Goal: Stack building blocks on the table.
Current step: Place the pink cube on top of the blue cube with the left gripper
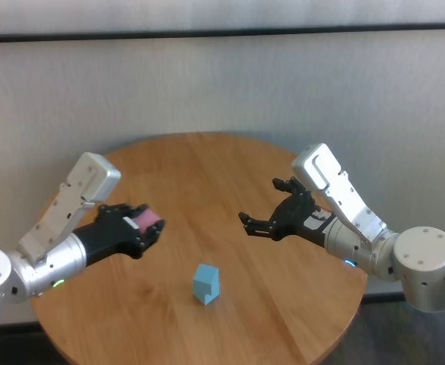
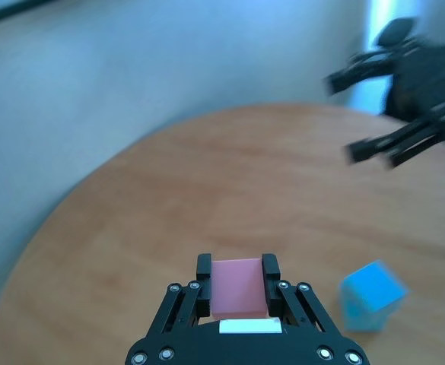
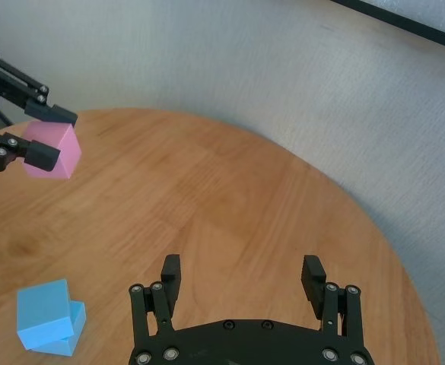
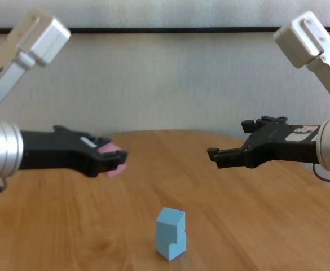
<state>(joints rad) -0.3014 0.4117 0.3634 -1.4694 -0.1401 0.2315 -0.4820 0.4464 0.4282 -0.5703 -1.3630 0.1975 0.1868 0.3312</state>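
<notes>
Two light blue building blocks (image 1: 206, 284) (image 4: 170, 232) (image 3: 49, 318) (image 2: 372, 295) stand stacked, slightly askew, near the front middle of the round wooden table (image 1: 207, 175). The pink block (image 1: 147, 222) (image 2: 238, 287) (image 3: 52, 150) (image 4: 113, 160) is held in the air over the table's left side, with my left gripper (image 1: 144, 226) (image 2: 237, 275) (image 4: 113, 161) shut on it, left of and above the blue stack. My right gripper (image 1: 268, 207) (image 3: 242, 274) (image 4: 231, 147) hovers open and empty over the right side, above and right of the stack.
A pale wall (image 1: 222, 84) rises behind the table. The table's round edge (image 1: 344, 319) curves close under my right forearm. Bare wood lies all around the blue stack.
</notes>
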